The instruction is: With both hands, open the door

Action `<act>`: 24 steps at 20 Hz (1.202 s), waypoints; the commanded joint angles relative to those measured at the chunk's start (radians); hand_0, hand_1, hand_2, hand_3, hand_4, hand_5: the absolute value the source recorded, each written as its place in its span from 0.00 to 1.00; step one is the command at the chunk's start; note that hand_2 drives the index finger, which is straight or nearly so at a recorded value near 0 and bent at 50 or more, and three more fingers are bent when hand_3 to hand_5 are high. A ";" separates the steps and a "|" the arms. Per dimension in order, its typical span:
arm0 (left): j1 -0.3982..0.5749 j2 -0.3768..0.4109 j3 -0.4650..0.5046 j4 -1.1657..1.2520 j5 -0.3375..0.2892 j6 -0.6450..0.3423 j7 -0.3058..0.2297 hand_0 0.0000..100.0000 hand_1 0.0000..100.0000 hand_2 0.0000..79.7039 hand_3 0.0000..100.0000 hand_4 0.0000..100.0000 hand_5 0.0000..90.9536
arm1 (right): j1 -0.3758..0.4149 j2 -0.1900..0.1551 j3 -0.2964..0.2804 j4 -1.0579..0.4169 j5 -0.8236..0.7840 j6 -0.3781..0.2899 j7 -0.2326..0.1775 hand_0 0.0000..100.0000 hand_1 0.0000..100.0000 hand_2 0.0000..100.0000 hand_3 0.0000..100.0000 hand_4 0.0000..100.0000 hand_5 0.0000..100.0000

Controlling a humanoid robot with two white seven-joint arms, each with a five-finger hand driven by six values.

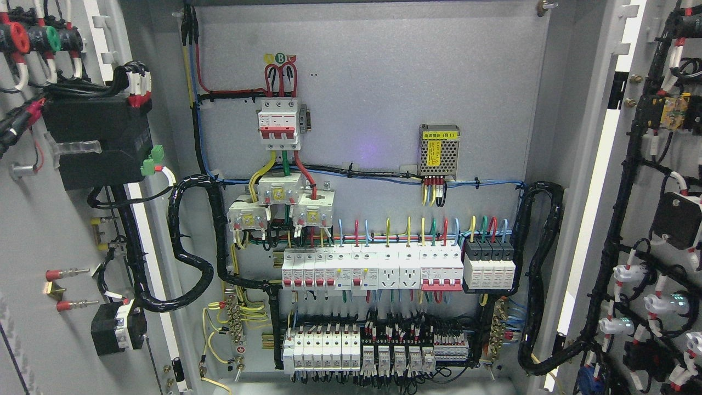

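Both matte grey steel doors (49, 247) wide open, boxy white breakers (373, 269) inside; robot hand state indeterminable.

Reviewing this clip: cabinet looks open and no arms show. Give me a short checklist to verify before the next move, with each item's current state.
1. Left door swung open, inner side facing the camera: ok.
2. Right door swung open, inner wiring showing: ok.
3. Cabinet back panel fully exposed between the doors: ok.
4. Left hand and right hand clear of the doors: cannot tell, neither is in view.
5. Black cable loom from the left door into the cabinet hanging in a loose loop, not stretched tight: ok.
6. Doors at their full travel: cannot tell, their outer edges are out of the picture.
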 commanded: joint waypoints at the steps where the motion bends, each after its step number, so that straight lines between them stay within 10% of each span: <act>1: 0.175 0.110 -0.111 -0.665 -0.003 -0.046 -0.002 0.00 0.00 0.00 0.00 0.03 0.00 | 0.145 -0.128 -0.107 -0.035 0.007 -0.077 0.000 0.00 0.00 0.00 0.00 0.00 0.00; 16: 0.312 0.242 -0.126 -1.082 -0.003 -0.399 0.000 0.00 0.00 0.00 0.00 0.03 0.00 | 0.403 -0.268 -0.228 -0.074 0.010 -0.380 0.001 0.00 0.00 0.00 0.00 0.00 0.00; 24: 0.298 0.237 -0.051 -1.164 0.050 -0.454 0.006 0.00 0.00 0.00 0.00 0.03 0.00 | 0.456 -0.306 -0.312 -0.173 0.010 -0.404 0.000 0.00 0.00 0.00 0.00 0.00 0.00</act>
